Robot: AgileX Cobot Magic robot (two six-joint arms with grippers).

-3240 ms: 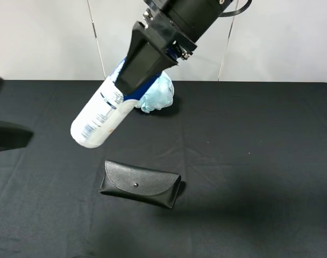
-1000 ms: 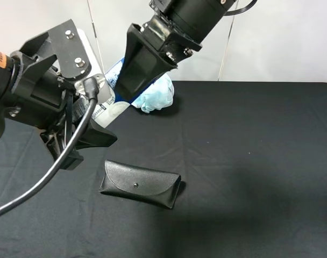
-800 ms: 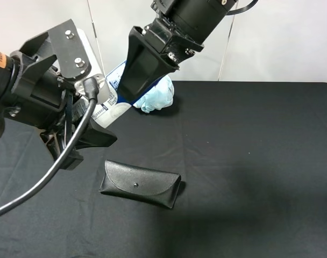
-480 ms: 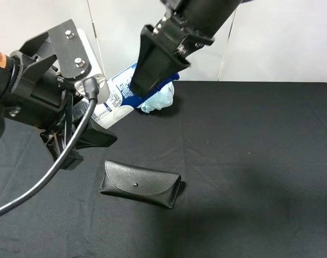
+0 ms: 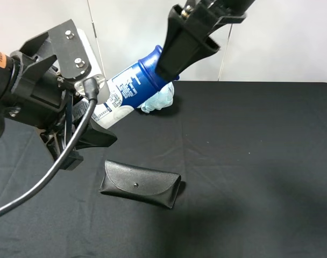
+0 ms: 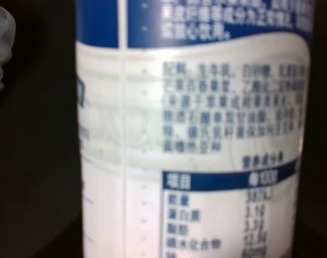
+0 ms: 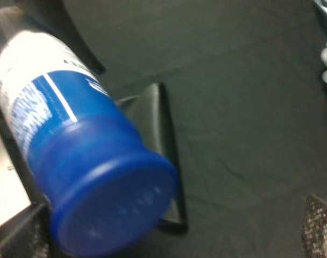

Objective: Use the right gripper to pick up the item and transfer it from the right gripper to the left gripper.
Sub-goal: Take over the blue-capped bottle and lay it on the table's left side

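Handover step, close to complete by my reading. The left end effector (image 5: 88, 105) is clenched on the bottle (image 5: 128, 91), holding it tilted above the bench (image 5: 249, 161). The right end effector (image 5: 169, 62) hangs spread wide by the blue cap, grasping nothing. Next move: right arm backs away without nudging that cap.
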